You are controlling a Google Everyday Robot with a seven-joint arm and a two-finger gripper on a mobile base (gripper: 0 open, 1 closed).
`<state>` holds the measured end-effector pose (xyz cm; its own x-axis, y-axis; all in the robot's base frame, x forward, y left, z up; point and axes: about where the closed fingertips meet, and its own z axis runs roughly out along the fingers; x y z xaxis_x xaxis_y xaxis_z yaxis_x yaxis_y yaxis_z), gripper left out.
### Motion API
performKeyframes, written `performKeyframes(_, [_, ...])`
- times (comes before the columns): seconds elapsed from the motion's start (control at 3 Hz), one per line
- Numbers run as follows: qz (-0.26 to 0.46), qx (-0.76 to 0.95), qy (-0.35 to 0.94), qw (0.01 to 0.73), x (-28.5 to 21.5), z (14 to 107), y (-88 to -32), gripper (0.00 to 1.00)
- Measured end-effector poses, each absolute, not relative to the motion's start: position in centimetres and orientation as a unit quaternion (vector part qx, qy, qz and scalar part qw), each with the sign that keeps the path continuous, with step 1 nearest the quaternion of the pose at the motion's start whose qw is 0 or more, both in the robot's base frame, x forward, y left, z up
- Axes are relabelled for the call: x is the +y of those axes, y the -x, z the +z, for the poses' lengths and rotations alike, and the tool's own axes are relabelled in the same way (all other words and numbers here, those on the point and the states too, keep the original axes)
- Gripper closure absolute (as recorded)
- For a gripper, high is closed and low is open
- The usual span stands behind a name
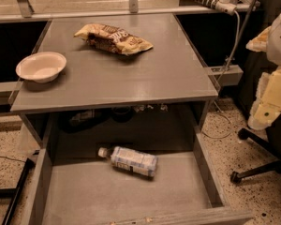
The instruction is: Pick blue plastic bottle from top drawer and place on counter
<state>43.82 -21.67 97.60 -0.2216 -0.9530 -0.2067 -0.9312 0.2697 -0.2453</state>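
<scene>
Pulled open across the bottom of the frame, the top drawer (107,198) is a wide, shallow grey box with low side walls. Its front edge runs along the lower border and its back end reaches under the counter. The counter (145,74) fills the upper middle: a flat grey top, slightly glossy, wider than the drawer. At the right edge, from the upper right down to mid-height, is the robot's white and cream arm. The gripper (264,108) is the cream part at its lower end, to the right of the counter's front corner and above the speckled floor (234,142). This claw is fully open. Nothing shows in its hold, and it is well apart from the counter, the drawer and the bottle. Below it, at the lower right, the dark legs and castors of a wheeled chair (260,163) rest on the floor. On the far half of the counter, towards the upper middle, lies a crumpled yellow-and-brown snack bag (113,39), its length running left to right. A white bowl (40,66) sits upright at the counter's left edge. The blue plastic bottle (133,161) lies on its side on the drawer floor, in the back half. Its white cap points left, its pale blue-and-white label faces up, and it touches neither side wall. In the shadow under the counter behind it sit a few dark things too dim to name.
</scene>
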Motion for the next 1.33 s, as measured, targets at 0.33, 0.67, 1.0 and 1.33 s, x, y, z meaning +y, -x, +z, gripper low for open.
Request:
performKeyframes(0.33, [-0.035,0.781,0.602,0.161,-21.6,97.1,-44.1,0.0])
performKeyframes(0.67, [-0.024,0.774,0.608,0.175,-20.7,94.7,-43.2,0.0])
performKeyframes(1.0, [-0.002,0.768,0.611,0.191,-19.4,89.4,-42.2,0.0])
performKeyframes(1.33, [0.028,0.755,0.617,0.221,-17.2,84.4,-41.6,0.0])
